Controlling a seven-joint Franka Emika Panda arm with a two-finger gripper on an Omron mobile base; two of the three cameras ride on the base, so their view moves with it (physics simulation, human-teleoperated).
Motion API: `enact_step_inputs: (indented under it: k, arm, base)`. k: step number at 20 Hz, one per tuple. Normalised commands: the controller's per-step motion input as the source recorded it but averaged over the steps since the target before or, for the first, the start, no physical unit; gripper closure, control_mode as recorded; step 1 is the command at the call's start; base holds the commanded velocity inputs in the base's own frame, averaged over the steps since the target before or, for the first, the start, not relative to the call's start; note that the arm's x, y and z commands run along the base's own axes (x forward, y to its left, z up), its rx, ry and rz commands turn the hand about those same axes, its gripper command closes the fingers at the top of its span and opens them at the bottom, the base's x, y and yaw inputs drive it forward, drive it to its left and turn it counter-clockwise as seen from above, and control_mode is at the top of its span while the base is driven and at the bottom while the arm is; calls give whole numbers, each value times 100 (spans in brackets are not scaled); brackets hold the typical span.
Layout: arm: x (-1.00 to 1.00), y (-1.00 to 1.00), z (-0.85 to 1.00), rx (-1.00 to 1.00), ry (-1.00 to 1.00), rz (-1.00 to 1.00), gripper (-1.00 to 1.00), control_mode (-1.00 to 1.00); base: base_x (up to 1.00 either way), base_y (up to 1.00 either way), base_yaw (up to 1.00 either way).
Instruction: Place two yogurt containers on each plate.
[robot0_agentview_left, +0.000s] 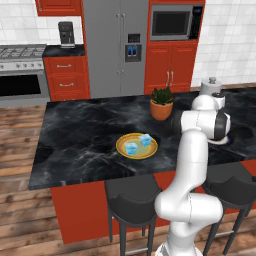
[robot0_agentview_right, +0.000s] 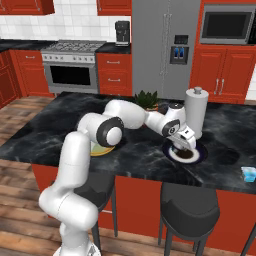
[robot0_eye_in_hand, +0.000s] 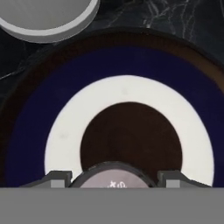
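The arm rises from the base, bends at the elbow and reaches forward over the island, wrist turned down so the gripper (robot0_agentview_right: 184, 145) hangs just above the navy plate (robot0_agentview_right: 200, 155). In the hand view its fingers (robot0_eye_in_hand: 57, 178) flank a round whitish lid — a yogurt cup (robot0_eye_in_hand: 114, 177) pinched between them, over the plate's dark centre. A grey cylinder (robot0_agentview_right: 196, 112), seemingly a paper-towel roll, stands just beyond the plate at its 12 o'clock.

The yellow plate (robot0_agentview_left: 136, 145) sits well apart near the counter's (robot0_agentview_left: 80, 140) front, carrying two cups (robot0_agentview_left: 131, 148) — one left of its centre, one at about 1 o'clock. A potted plant (robot0_agentview_left: 161, 103) stands beyond it at 1 o'clock. Another cup (robot0_agentview_right: 248, 173) rests on the counter's front edge, at the navy plate's 4 o'clock.

Black marbled top, red cabinets, steel fridge (robot0_agentview_left: 117, 45), range (robot0_agentview_right: 70, 62), microwave (robot0_agentview_left: 176, 22), black stools (robot0_agentview_right: 189, 207), wood floor.
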Motion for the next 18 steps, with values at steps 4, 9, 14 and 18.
enact_step_inputs:
  k: [4,9,14,18]
  arm:
    - [0,0,-17,0,0,0,100,-100]
    - [0,0,-9,0,0,0,100,-100]
    - [0,-4,-2,0,0,0,-100,-100]
    - [0,-4,0,0,0,0,-100,-100]
  base:
    - [0,0,0]
    - [0,0,0]
    - [0,0,0]
    - [0,0,0]
